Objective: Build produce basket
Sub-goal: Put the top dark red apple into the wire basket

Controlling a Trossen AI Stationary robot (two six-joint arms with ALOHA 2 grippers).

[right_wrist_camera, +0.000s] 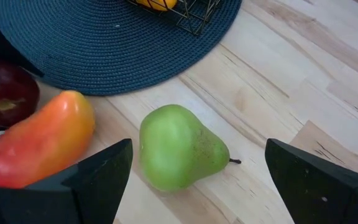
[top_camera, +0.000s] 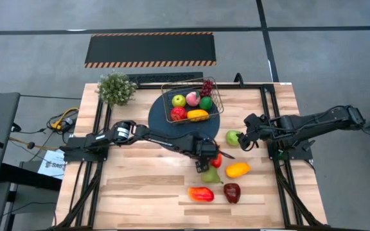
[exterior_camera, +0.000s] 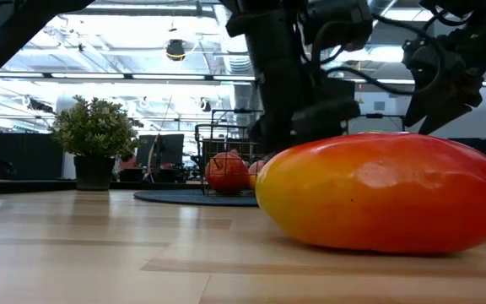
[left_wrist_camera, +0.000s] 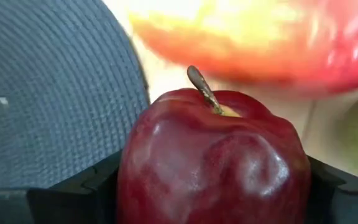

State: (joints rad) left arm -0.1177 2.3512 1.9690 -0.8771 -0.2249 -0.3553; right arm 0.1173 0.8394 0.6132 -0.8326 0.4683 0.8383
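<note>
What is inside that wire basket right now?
The basket on the blue mat holds a green apple, peach, lime, red apple, mango and grapes. Anything beneath them is hidden.

A dark blue round mat (top_camera: 162, 119) lies on the wooden tabletop (top_camera: 133, 186). A leafy potted plant (top_camera: 115, 88) stands at a far corner.

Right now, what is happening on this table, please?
Two robot arms are filling the wire basket with plastic produce. The left end effector is at a dark red apple beside the blue mat. The right end effector, open, hovers over a green pear. Several pieces already lie in the basket.
</note>
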